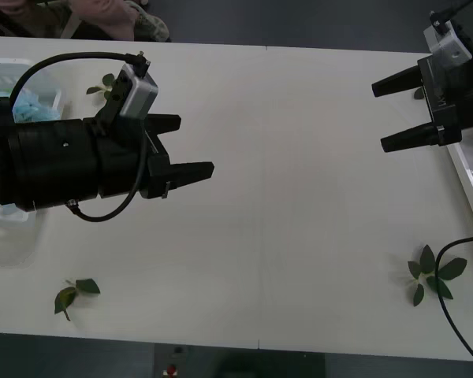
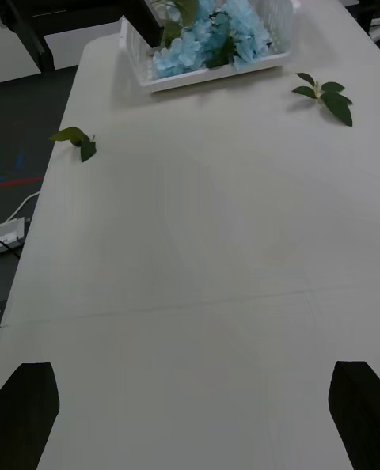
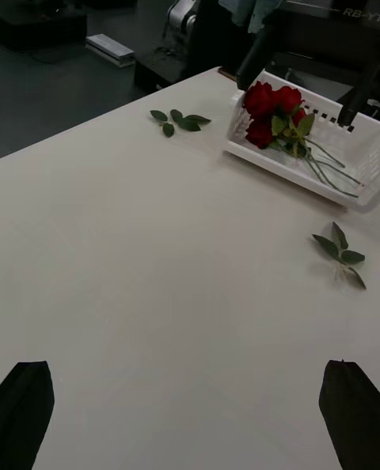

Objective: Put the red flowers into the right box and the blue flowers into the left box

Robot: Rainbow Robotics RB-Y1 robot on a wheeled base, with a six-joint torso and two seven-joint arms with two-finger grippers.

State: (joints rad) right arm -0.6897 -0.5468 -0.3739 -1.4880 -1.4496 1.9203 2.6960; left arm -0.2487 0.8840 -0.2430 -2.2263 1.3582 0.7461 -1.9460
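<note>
The left box [image 2: 214, 62], a white slotted plastic bin, sits at the upper middle of the right wrist view and holds the blue flowers [image 2: 210, 31]: fluffy pale-blue clusters heaped together with broad green leaves among them. In the front view this bin lies at the far left edge, partly hidden by the left arm. The right box [image 3: 317, 169], also white with slotted walls, stands at the upper right of the left wrist view; the red flowers [image 3: 269, 110] lie inside it, deep-red blooms bunched at one end, thin green stems trailing across its floor.

The left claw [image 1: 191, 147] hovers over the left-centre of the pale, smooth counter [image 1: 299, 197], its black fingers spread wide and holding nothing. The right claw [image 1: 390, 115], at the upper right of the front view, is likewise wide and empty.

Loose green leaf sprigs [image 1: 435, 272] lie scattered on the counter.
</note>
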